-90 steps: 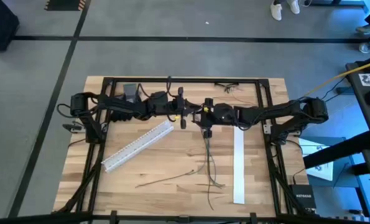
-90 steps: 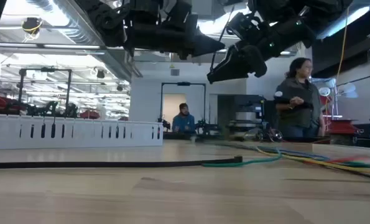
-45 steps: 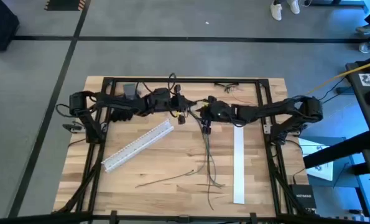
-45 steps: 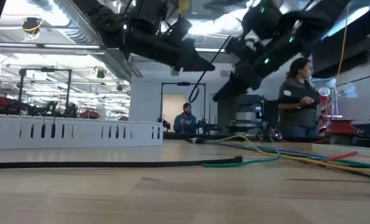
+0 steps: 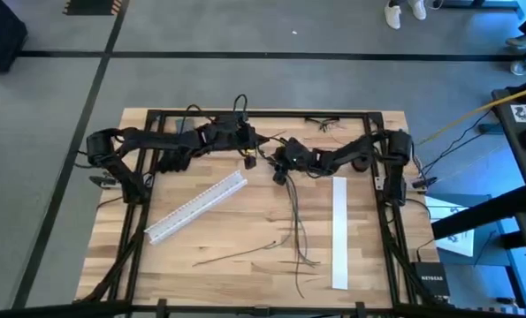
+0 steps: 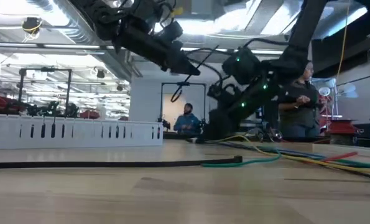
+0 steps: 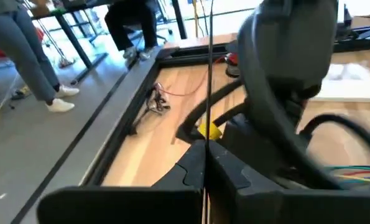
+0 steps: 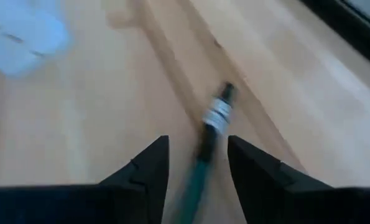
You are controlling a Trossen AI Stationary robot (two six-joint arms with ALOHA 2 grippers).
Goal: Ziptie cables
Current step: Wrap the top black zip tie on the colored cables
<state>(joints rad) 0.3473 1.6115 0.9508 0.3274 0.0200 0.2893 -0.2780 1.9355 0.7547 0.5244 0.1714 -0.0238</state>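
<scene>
- My right gripper (image 5: 280,173) sits low over the back middle of the table (image 5: 209,283), near the upper end of the cables (image 5: 295,231). In its wrist view the two fingers (image 8: 144,171) stand spread, with a green cable end (image 8: 211,130) lying between them; I cannot tell whether they touch it.
- My left gripper (image 5: 247,157) is raised, just beside the right one. In its wrist view a thin dark strand (image 7: 206,93) runs straight up from between its fingers, which look pressed together on it.
- The cables trail from the right gripper toward the front of the table, loosely bunched and fanning out at the near end.
- One white strip (image 5: 194,208) lies at a slant on the left; a second white strip (image 5: 339,231) lies straight, right of the cables.
- A person (image 6: 300,99) stands beyond the table.
</scene>
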